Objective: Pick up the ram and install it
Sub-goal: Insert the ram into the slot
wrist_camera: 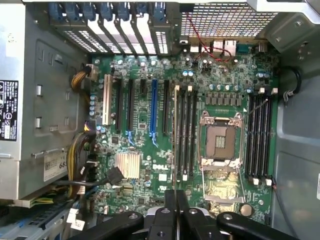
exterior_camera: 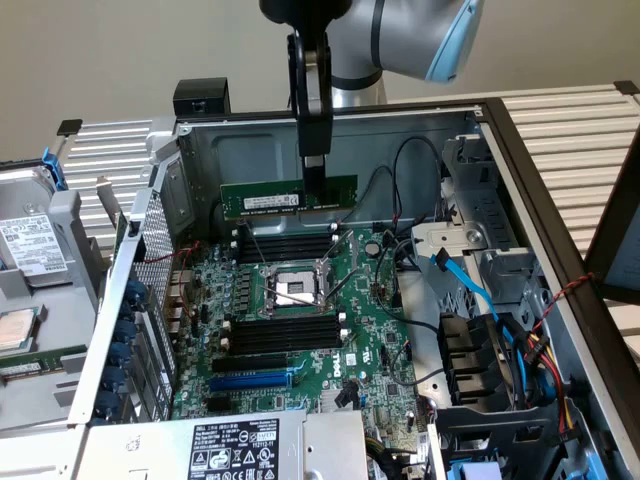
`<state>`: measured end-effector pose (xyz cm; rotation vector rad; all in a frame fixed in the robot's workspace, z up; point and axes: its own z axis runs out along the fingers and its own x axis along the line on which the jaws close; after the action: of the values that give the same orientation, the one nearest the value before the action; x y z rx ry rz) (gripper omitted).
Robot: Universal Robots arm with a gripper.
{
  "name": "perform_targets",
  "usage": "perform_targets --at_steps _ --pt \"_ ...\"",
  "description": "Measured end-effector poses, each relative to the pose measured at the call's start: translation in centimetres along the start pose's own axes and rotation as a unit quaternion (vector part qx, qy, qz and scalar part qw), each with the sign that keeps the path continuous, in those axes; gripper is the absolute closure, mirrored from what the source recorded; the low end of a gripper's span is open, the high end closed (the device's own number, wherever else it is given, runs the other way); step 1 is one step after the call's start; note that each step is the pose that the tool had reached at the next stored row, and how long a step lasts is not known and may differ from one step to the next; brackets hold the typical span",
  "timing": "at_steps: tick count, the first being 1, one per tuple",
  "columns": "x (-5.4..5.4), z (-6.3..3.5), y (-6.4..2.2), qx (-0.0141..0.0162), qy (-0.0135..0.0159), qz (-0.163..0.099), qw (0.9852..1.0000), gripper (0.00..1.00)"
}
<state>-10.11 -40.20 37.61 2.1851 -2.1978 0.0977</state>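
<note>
The ram (exterior_camera: 288,197), a long green stick with a white label, hangs level inside the open computer case, above the motherboard (exterior_camera: 375,340). My gripper (exterior_camera: 314,162) comes straight down from above and is shut on the ram's upper edge, right of its middle. Just below it lie the far black memory slots (exterior_camera: 285,243). A second set of slots (exterior_camera: 275,335) lies nearer, past the open processor socket (exterior_camera: 290,290). In the wrist view my gripper (wrist_camera: 175,207) looks down on the slots (wrist_camera: 187,132) and on the socket (wrist_camera: 220,140).
Blue and black cables (exterior_camera: 465,285) and a drive cage (exterior_camera: 480,370) fill the case on the exterior view's right. The power supply (exterior_camera: 235,445) sits at the front. Outside the case on that view's left lie a drive (exterior_camera: 30,245), a processor chip (exterior_camera: 15,330) and another green stick (exterior_camera: 40,362).
</note>
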Motion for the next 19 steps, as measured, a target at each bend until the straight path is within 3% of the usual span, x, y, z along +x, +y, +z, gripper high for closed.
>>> perform_targets --at_steps 7,12,14,16,19 --pt "-1.0 1.19 0.1 -0.0005 0.0002 0.005 1.0 0.87" --pt "-1.7 2.05 0.94 -0.0006 0.0005 0.008 1.0 0.87" --pt "-1.8 2.32 1.28 -0.0006 0.0023 0.009 1.0 0.87" --pt "-1.8 2.5 1.47 -0.0006 0.0063 0.009 0.9999 0.87" --pt "-1.8 2.98 1.78 0.0005 0.0073 0.013 0.9999 0.87"
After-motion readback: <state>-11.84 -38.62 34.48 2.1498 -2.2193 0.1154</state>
